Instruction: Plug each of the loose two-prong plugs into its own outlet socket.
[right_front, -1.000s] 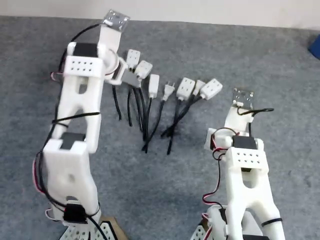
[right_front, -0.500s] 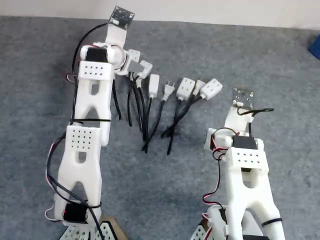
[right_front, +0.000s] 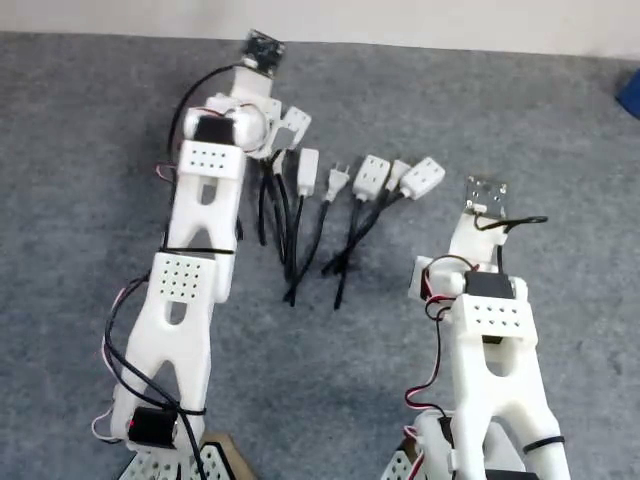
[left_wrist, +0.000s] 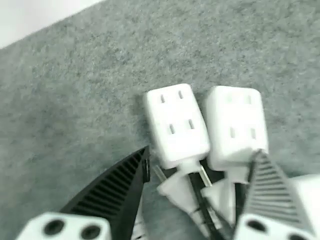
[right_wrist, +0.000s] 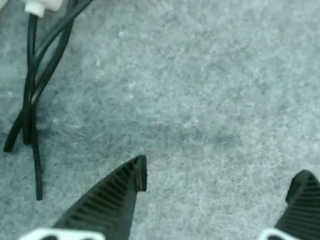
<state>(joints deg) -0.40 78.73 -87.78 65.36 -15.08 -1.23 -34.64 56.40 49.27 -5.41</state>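
Two white outlet sockets lie side by side on the grey carpet. Just in front of them is a loose white two-prong plug on a black cord, prongs pointing at the nearer socket. My left gripper is open and straddles this plug and the sockets' near ends without gripping. From above, the left arm covers that spot, and another loose plug lies among more sockets. My right gripper is open over bare carpet.
Black cords trail from the sockets toward the table's middle and cross each other; some show beside my right gripper as cords. The right arm stands at the right, apart from the cluster. A blue object sits at the far right edge.
The left arm has swung to the right and farther out, bringing its gripper over the leftmost sockets. The right arm has not moved.
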